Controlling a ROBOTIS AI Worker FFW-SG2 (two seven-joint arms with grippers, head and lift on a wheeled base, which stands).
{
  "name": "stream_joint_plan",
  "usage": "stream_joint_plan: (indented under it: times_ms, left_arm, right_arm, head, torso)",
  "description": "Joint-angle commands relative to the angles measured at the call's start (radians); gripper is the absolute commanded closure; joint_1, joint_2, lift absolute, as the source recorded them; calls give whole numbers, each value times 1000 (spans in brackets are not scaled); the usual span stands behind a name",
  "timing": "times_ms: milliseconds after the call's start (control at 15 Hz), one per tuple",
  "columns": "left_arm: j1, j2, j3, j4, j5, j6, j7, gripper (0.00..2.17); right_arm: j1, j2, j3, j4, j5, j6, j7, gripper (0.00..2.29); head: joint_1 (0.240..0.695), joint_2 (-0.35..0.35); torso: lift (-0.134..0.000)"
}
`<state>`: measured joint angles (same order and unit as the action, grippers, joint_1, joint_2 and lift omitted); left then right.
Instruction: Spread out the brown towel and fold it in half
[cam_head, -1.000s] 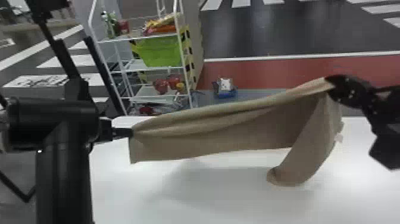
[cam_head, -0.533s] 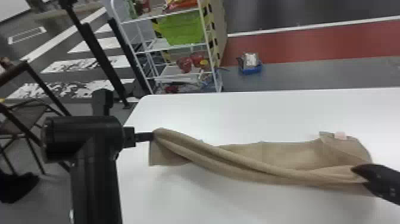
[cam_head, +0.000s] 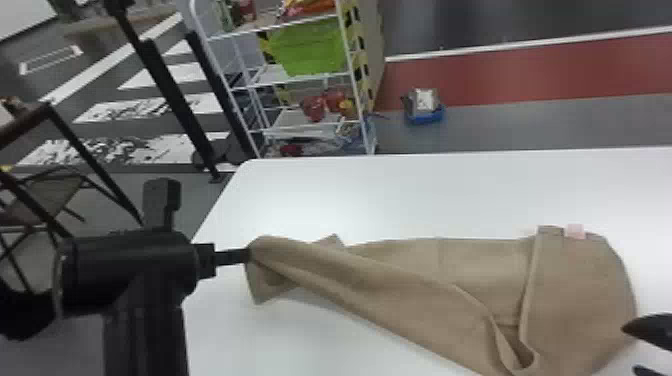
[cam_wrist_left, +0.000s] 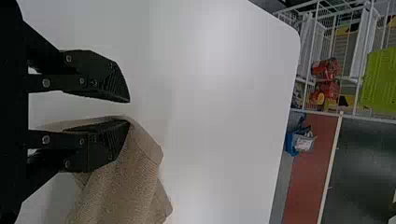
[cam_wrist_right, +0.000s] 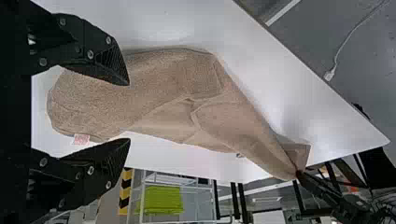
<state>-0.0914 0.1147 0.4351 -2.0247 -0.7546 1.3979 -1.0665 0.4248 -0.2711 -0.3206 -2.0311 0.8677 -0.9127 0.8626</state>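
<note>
The brown towel (cam_head: 400, 285) lies rumpled and partly folded over itself, its pale tag on the far right edge. At its left end, my left gripper (cam_head: 246, 256) touches a slightly raised corner. In the left wrist view the left gripper (cam_wrist_left: 130, 111) has its fingers parted, with the towel (cam_wrist_left: 123, 186) draped around one of them. My right gripper (cam_head: 631, 349) is beside the towel's right end. The right wrist view has the right gripper (cam_wrist_right: 129, 112) open, with the towel (cam_wrist_right: 168, 88) beyond its fingers and nothing pinched between them.
The white table (cam_head: 400, 195) extends beyond the towel, its left edge beneath the left arm. Behind it stand a white wire shelf (cam_head: 295, 82) with a green bin (cam_head: 310, 47) and, on the floor, a small blue box (cam_head: 425, 114).
The towel, earlier stretched up between both grippers, has come down onto the table. My right gripper has let go of it and moved toward the right edge. The head view has shifted.
</note>
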Motion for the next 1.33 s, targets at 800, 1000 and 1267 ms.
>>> stream_joint_plan:
  times_ms: [800, 1000, 1267]
  left_arm:
    - [39, -6, 113, -51, 35, -435, -121, 56]
    - [102, -59, -13, -157, 0, -331, 19, 56]
    - [142, -78, -210, -144, -71, -325, 123, 124]
  right_arm:
    - [-175, 64, -112, 5, -340, 516, 10, 60]
    - [-241, 67, -138, 28, -325, 802, -111, 60]
    - [-301, 64, -156, 150, -340, 961, -155, 60]
  head:
    - [695, 255]
    - [695, 192]
    - [695, 19]
  torso:
    - [-134]
    - [-134]
    - [-134]
